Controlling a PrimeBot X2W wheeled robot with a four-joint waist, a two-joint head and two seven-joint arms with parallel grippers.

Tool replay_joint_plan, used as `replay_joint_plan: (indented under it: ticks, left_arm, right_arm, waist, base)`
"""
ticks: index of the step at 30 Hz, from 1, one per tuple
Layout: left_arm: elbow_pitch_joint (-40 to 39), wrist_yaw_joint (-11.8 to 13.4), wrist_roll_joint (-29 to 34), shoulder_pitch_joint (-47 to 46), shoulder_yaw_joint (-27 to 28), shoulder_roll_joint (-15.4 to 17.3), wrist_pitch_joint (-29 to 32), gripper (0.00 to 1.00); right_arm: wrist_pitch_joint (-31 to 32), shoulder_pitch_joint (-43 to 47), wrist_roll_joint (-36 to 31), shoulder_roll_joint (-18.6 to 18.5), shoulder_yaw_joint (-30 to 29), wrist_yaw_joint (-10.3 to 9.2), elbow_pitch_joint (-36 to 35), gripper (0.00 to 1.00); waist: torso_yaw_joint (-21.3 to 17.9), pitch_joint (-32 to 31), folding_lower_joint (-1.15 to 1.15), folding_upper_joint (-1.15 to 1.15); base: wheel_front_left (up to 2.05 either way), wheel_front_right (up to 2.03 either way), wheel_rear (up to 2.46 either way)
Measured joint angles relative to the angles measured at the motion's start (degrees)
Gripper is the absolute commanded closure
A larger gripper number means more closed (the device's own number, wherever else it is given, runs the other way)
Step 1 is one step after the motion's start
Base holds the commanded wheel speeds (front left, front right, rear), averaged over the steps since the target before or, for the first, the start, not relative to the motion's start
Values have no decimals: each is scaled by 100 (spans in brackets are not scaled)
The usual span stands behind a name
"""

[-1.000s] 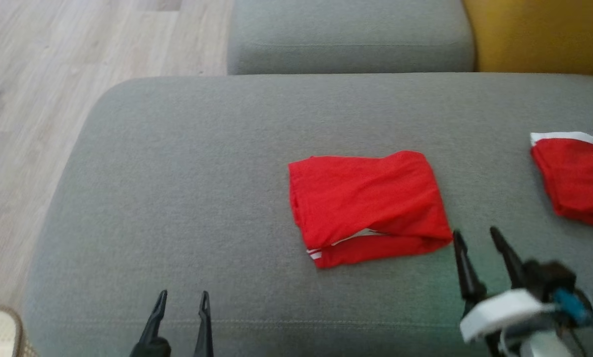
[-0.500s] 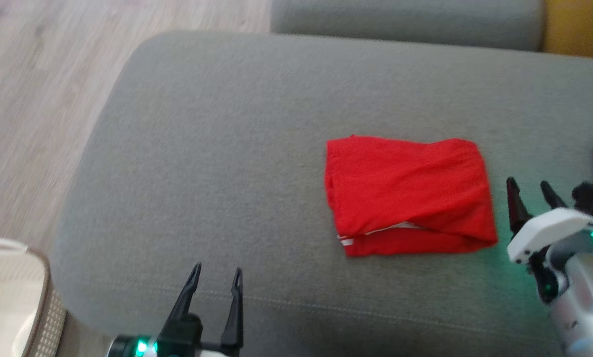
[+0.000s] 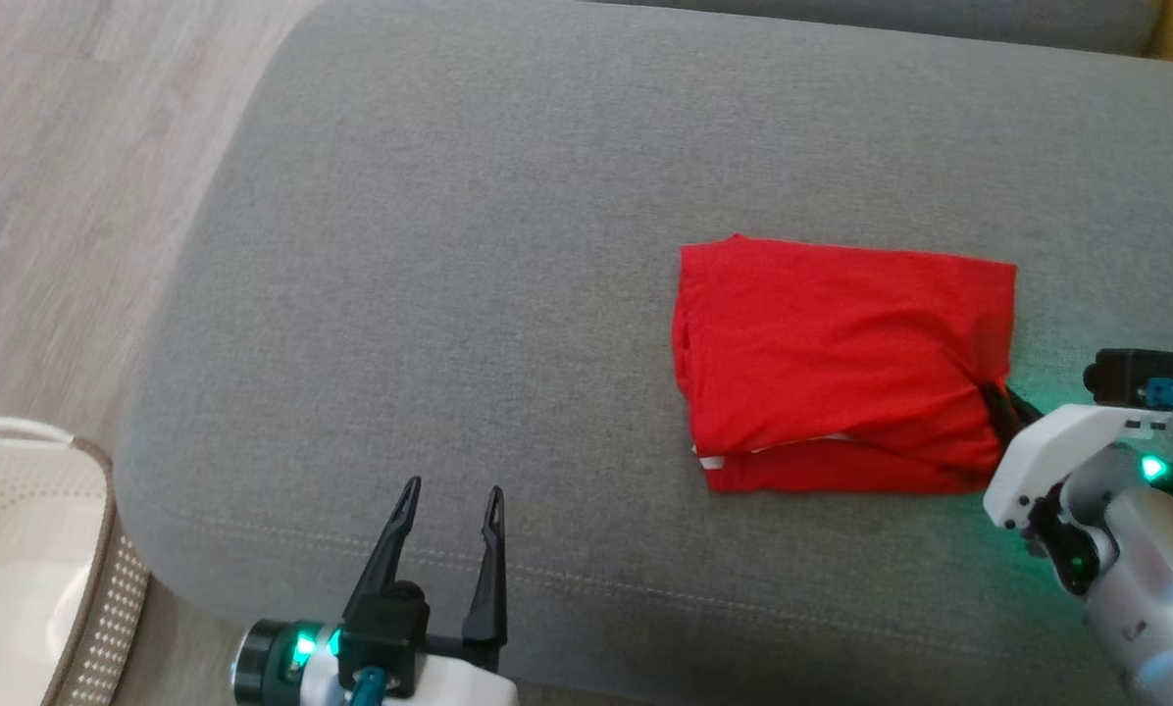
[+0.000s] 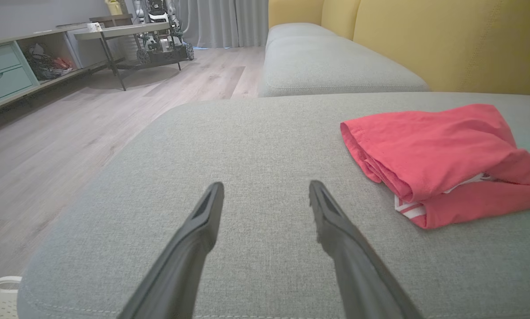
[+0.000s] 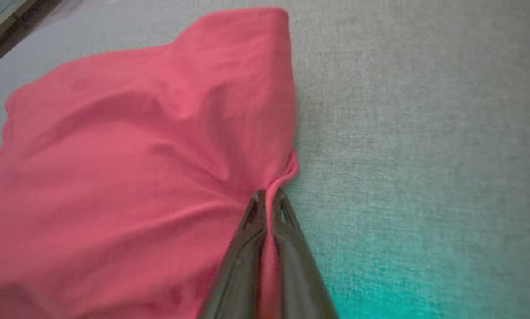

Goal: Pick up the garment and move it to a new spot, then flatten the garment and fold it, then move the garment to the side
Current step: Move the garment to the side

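since a second earlier, the right gripper (image 5: pixel 268 194) had gone from standing spread just off the folded red garment (image 3: pixel 841 343) to clamping its fingers together on a pinch of that garment's right edge. the garment lay on the grey sofa cushion (image 3: pixel 449 275), right of centre. the left gripper (image 3: pixel 453 487) hovered near the cushion's front edge, fingers spread, holding nothing.
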Motion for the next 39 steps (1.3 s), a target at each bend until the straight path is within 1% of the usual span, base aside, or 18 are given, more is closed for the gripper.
replay_joint_plan:
  ticks: [3, 7, 12, 14, 18, 22, 26, 27, 28, 29, 30, 32, 34, 37, 39]
  left_arm:
    - [-7, 52, 0, 0, 10, 0, -1, 0]
    - [-29, 57, -4, -2, 25, 0, -1, 0]
    - [-90, 79, -41, -146, 25, 0, -1, 0]
    - [-100, 105, 60, -320, 12, 0, -1, 0]
    - [-126, 112, 140, -608, -52, -3, -1, 0]
    - [-111, 119, 214, -714, -131, -2, -1, 0]
    - [-71, 155, 218, -837, -129, 11, -1, 0]
    - [-70, 155, 219, -864, -129, 15, -1, 0]
    - [-59, 156, 218, -893, -136, 21, -1, 0]
    - [-46, 159, 219, -923, -137, 26, -1, 0]
    - [-46, 159, 219, -923, -137, 26, -1, 0]
    - [-35, 167, 219, -947, -143, 52, -1, 0]
    - [-32, 240, 218, -938, -146, 76, -1, 0]
    - [-25, 297, 211, -931, -127, 126, -1, 0]
    - [-29, 343, 127, -909, -93, 127, -1, 0]
  right_arm:
    - [-344, -5, 38, -129, 185, 1, -29, 100]
    - [-615, -223, 105, -347, 326, 1, -32, 100]
    - [-708, -1121, 164, -780, 336, 1, -79, 100]
    - [-715, -1469, 158, -994, 326, 1, -100, 100]
    - [-756, -1924, 94, -1325, 255, 1, -7, 100]
    - [-746, -2171, 47, -1462, 153, 1, 237, 100]
    - [-611, -2399, 42, -1474, 75, 1, 626, 100]
    - [-626, -2451, -2, -1480, 54, 1, 758, 46]
    - [-717, -2513, -97, -1494, 19, 1, 916, 0]
    - [-808, -2582, -258, -1507, 10, 1, 1076, 0]
    - [-808, -2582, -258, -1507, 10, 1, 1076, 0]
    - [-967, -2731, -697, -1556, -10, 1, 1291, 0]
    - [-1026, -2882, -1156, -1574, -138, 1, 1359, 0]
    - [-1029, -2896, -1912, -1560, -753, 1, 724, 0]
    - [-1044, -2661, -2338, -1378, -1283, 1, 122, 0]
  waist:
    - [-110, -15, 0, 0]
    - [-380, -21, 0, 0]
    - [-815, 65, 0, 0]
    - [-989, 145, 0, 0]
    - [-1320, 327, 0, 0]
    - [-1618, 495, 0, 0]
    - [-1825, 628, 0, 0]
    - [-1856, 654, 0, 0]
    - [-1878, 674, 1, 0]
    - [-1891, 683, 1, 0]
    - [-1891, 683, 1, 0]
    - [-1886, 664, 0, 0]
    - [-1864, 626, 0, 0]
    - [-1820, 557, 0, 0]
    - [-1789, 470, 0, 0]
  base:
    - [0, 0, 0]
    - [0, 0, 0]
    - [0, 0, 0]
    - [0, 0, 0]
    - [0, 0, 0]
    - [0, 0, 0]
    - [0, 0, 0]
    - [0, 0, 0]
    - [0, 0, 0]
    - [0, 0, 0]
    - [0, 0, 0]
    - [0, 0, 0]
    - [0, 0, 0]
    - [0, 0, 0]
    - [0, 0, 0]
